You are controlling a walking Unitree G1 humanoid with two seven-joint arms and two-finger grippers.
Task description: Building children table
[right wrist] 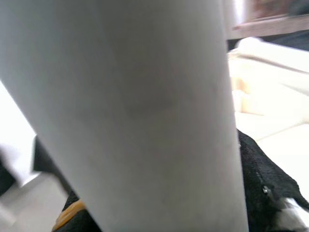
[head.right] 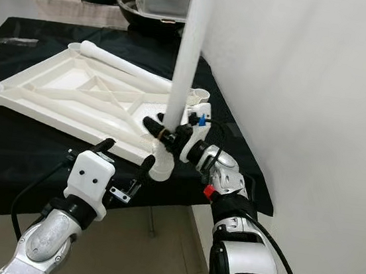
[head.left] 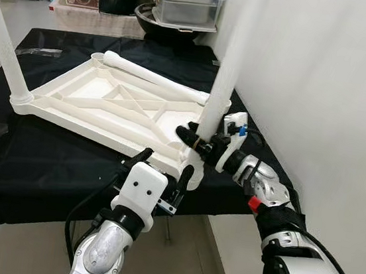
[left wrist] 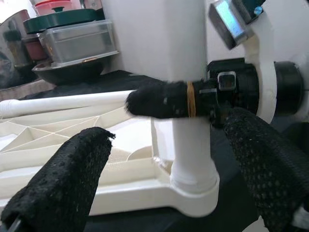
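A white plastic table top [head.left: 107, 104] lies upside down on a black-covered table [head.left: 33, 159]. A white leg [head.left: 222, 81] stands upright in the near right corner socket [left wrist: 193, 191]. My right gripper [head.left: 193, 137] is shut on this leg just above the socket, and the leg [right wrist: 135, 111] is pressed close in the right wrist view. My left gripper [head.left: 164, 167] is open at the table's front edge, its fingers [left wrist: 63, 183] on either side of that corner. Another leg [head.left: 4, 41] stands in the left corner. A loose leg [head.left: 150, 74] lies along the far side.
A white wall [head.left: 323, 81] rises close on the right of the table. At the back stand a clear plastic box [head.left: 185, 7] on a dark bowl [head.left: 166, 27], and other containers. Tiled floor [head.left: 181, 264] shows below the front edge.
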